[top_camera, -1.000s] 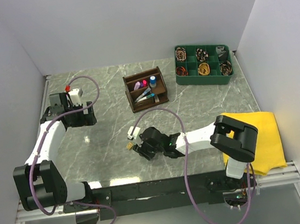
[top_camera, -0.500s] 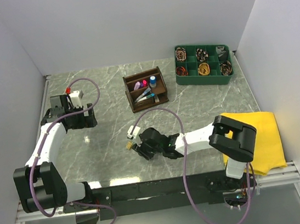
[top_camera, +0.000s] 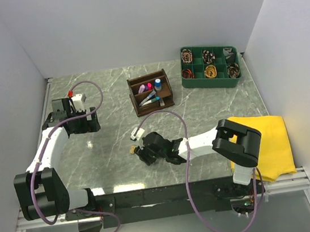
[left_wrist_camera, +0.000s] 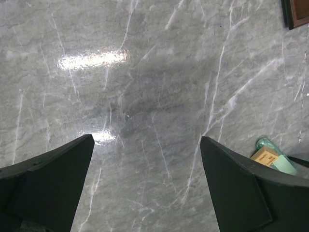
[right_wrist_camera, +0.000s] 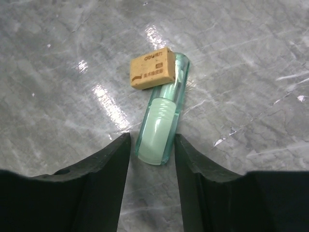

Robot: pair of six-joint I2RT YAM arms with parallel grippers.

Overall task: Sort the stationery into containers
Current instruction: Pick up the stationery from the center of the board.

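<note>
Where the right pincer [right_wrist_camera: 152,138] stands: low over the counter [right_wrist_camera: 251,63] at the bottom centre of the right wrist view, jaws a little apart, one finger either side of the near end of the mint-green highlighter; I cannot tell whether the pads press the barrel
Mint-green highlighter [right_wrist_camera: 161,113]: flat on the counter, long axis running from bottom centre up and slightly right in the wrist view, so nearly in line with the fingers; the jaws would close across its width, which looks a fair grip
Tan eraser [right_wrist_camera: 152,67]: resting partly on top of the highlighter's far end, beyond the fingertips; likely to be nudged if the highlighter drags
Writing: the eraser's face bears a printed word that reads like "deli", with a smaller line under it too small to make out; nothing legible on the highlighter
Nearer arm: the right one, already at the piece
Left pincer [left_wrist_camera: 146,140]: jaws wide apart over bare counter, nothing between them; highlighter and eraser show only at the lower right edge of its view, well apart from it
Wooden organiser [top_camera: 135,102]: upper centre of the top view, above and a little right of the right pincer, well apart; sorted pieces [top_camera: 150,86] in pink, purple and blue already sit in its compartments
Green tray [top_camera: 208,82]: upper right of the top view, holding coiled cables, no part of the sorting
</note>
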